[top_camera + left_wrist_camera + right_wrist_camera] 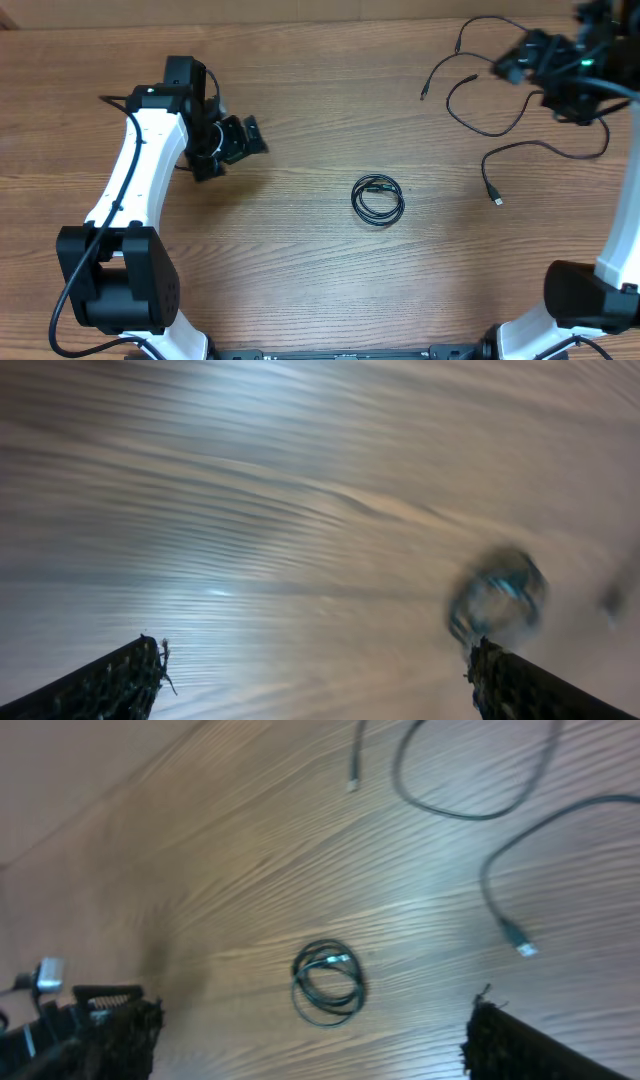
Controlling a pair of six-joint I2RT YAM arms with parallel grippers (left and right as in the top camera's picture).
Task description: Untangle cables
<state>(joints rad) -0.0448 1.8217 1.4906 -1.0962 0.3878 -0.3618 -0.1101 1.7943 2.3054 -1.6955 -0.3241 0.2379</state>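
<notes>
The left fingers (110,685) stand wide apart with nothing between them, only bare tabletop (300,510) below, in a blurred view. The right fingers (505,1045) are spread wide too and hold nothing. Outward from there, a coiled cable (378,200) lies flat near the middle of the tabletop, between the two arms and touched by neither. Loose cables (470,817) sprawl at the far right, near the right fingers — whether any touches them I cannot tell. One strand (484,880) ends in a silver-tipped plug (522,948).
</notes>
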